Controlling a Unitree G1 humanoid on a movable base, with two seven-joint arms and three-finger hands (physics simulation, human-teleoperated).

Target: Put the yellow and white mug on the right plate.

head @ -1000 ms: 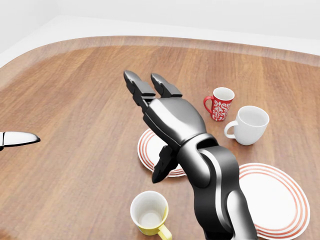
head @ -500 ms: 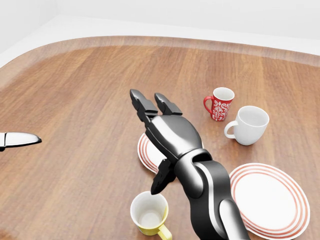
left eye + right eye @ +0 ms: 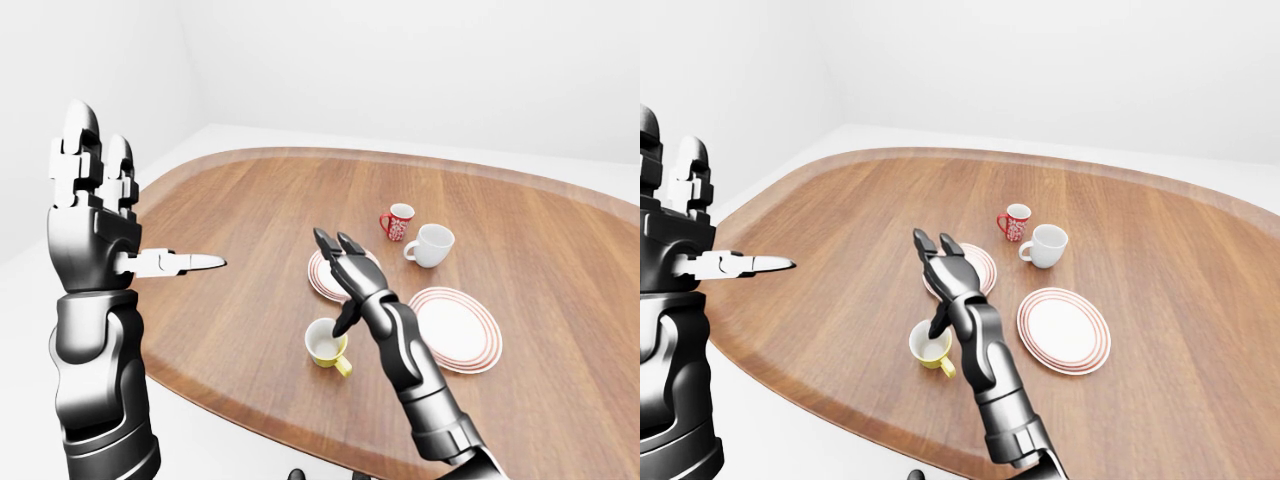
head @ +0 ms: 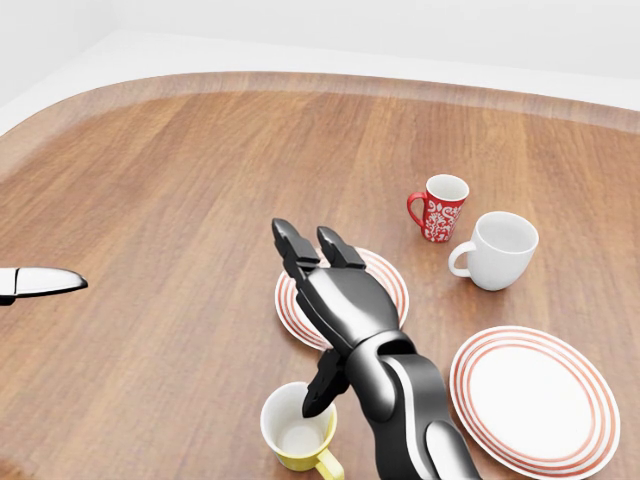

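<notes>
The yellow mug with a white inside (image 4: pixel 295 430) stands upright near the bottom of the head view, its handle toward the lower right. My right hand (image 4: pixel 308 320) hovers just above it, open. Two fingers (image 4: pixel 290 243) stretch out over the left plate, and the thumb (image 4: pixel 318 392) dips at the mug's right rim. The fingers are not closed round the mug. The right plate (image 4: pixel 535 400), white with red rings, lies bare at the lower right. My left hand (image 3: pixel 125 200) is raised open at the left, far from the mug.
A red patterned mug (image 4: pixel 440 207) and a plain white mug (image 4: pixel 500 250) stand above the right plate. The left plate (image 4: pixel 385 280) is partly hidden under my right hand. The oval wooden table (image 4: pixel 150 200) has its edge near the top of the view.
My right hand has drawn back toward the bottom of the head view and sunk lower; its thumb now reaches the mug's rim. The left hand has barely moved.
</notes>
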